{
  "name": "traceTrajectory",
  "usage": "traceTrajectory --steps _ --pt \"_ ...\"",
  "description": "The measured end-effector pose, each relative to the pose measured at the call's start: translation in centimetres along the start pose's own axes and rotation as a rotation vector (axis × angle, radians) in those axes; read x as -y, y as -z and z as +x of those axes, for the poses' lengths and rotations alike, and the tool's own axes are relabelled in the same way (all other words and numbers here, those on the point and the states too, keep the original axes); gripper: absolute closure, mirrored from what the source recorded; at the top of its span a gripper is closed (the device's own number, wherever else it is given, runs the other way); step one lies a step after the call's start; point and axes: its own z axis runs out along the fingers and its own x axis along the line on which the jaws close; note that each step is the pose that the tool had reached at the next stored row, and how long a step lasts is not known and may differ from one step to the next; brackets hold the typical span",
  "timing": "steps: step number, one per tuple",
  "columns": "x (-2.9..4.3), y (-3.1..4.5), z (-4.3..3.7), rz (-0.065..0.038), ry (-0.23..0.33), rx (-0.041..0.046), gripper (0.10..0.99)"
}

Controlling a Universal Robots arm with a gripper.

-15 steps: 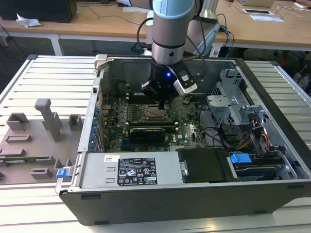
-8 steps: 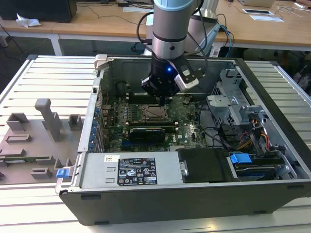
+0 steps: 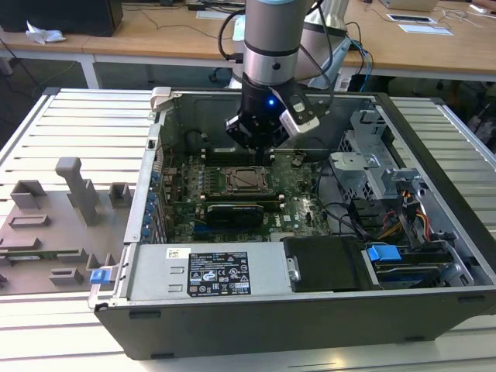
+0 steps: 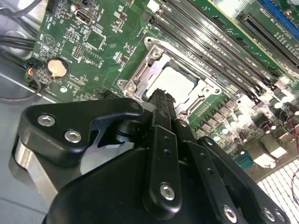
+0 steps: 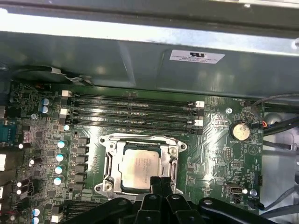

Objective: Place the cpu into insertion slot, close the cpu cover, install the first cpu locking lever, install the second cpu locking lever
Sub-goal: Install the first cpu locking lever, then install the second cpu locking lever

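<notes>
While the cpu (image 5: 141, 166) sat in the insertion slot (image 5: 108, 164) | claw (image 5: 160, 181) clenched, empty, tips at its edge, apparently seating it.

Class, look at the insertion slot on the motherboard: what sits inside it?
The cpu lies inside the insertion slot, framed by the cpu cover. The gripper hides its near edge; the contacts beneath are covered.

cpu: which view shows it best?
First wrist view: the cpu faces the camera, seated in the insertion slot, one edge behind the hand. Second wrist view shows it glared and oblique. Exterior view shows it small below the arm.
</notes>
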Motion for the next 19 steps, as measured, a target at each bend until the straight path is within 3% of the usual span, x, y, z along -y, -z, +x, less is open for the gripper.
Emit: traceTrajectory --steps 4,19 --pt "-0.05 0.87 -0.02 0.000 0.000 0.0002 0.980" --pt "0.17 0.98 0.01 0.000 0.000 0.0001 0.980"
